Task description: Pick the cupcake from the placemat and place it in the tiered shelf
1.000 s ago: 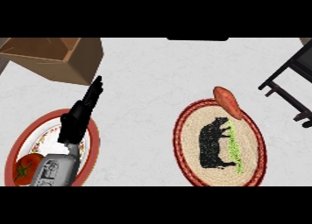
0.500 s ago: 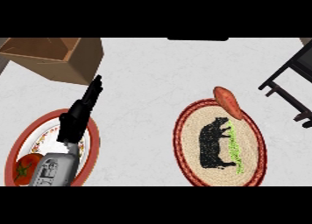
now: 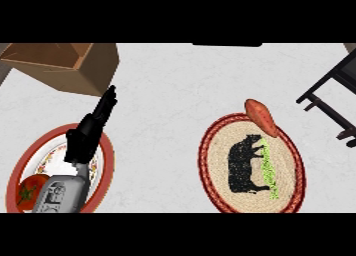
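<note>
cupcake is not showing clearly for you: on the placemat (image 3: 249, 165), far to the right of the fingers (image 3: 106, 104), you are seeing only an orange oval thing (image 3: 260, 116) lying on the mat's far rim. if this is the cupcake, it is probably light and soft, so you should be taking it low at the sides. the left hand (image 3: 92, 127) is keeping its fingers straight and together, holding nothing, above a red-rimmed plate (image 3: 106, 165) with a tomato (image 3: 29, 191). the right hand is not appearing. the tiered shelf (image 3: 337, 92) is being cut off at the right edge.
</note>
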`<control>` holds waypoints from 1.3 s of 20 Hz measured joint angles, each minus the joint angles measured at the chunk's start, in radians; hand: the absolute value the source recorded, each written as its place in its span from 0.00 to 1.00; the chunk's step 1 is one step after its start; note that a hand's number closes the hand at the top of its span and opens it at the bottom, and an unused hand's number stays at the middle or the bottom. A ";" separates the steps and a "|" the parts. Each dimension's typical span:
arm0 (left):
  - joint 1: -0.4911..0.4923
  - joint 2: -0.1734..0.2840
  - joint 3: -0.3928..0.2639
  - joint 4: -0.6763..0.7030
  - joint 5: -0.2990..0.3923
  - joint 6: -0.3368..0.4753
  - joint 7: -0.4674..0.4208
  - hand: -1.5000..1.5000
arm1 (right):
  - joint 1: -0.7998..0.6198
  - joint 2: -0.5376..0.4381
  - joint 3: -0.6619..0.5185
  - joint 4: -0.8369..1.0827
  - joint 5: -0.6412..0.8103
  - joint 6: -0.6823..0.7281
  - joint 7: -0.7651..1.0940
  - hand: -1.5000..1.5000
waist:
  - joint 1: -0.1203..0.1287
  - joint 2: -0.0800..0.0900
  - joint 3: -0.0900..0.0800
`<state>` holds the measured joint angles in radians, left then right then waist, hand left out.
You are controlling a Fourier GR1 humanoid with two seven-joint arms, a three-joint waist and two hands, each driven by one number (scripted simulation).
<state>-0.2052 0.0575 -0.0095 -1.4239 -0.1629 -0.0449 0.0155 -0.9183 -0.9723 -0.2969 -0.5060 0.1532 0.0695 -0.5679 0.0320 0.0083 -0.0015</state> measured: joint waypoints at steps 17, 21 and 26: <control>0.004 -0.012 -0.011 -0.014 -0.011 0.010 0.007 0.50 | -0.141 -0.087 -0.081 0.235 -0.042 0.234 0.028 0.00 | 0.002 0.003 0.003; 0.009 -0.002 -0.005 -0.020 -0.003 -0.002 0.006 0.50 | -0.183 -0.119 -0.121 0.264 -0.080 0.286 0.087 0.00 | 0.002 0.003 0.003; 0.010 -0.009 -0.012 -0.024 -0.009 0.004 0.015 0.50 | -0.243 -0.187 -0.214 0.329 -0.167 0.316 0.211 0.00 | 0.002 0.004 0.003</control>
<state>-0.1950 0.0484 -0.0217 -1.4483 -0.1718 -0.0405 0.0305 -1.1609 -1.1591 -0.5106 -0.1774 -0.0138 0.3855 -0.3567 0.0338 0.0123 0.0019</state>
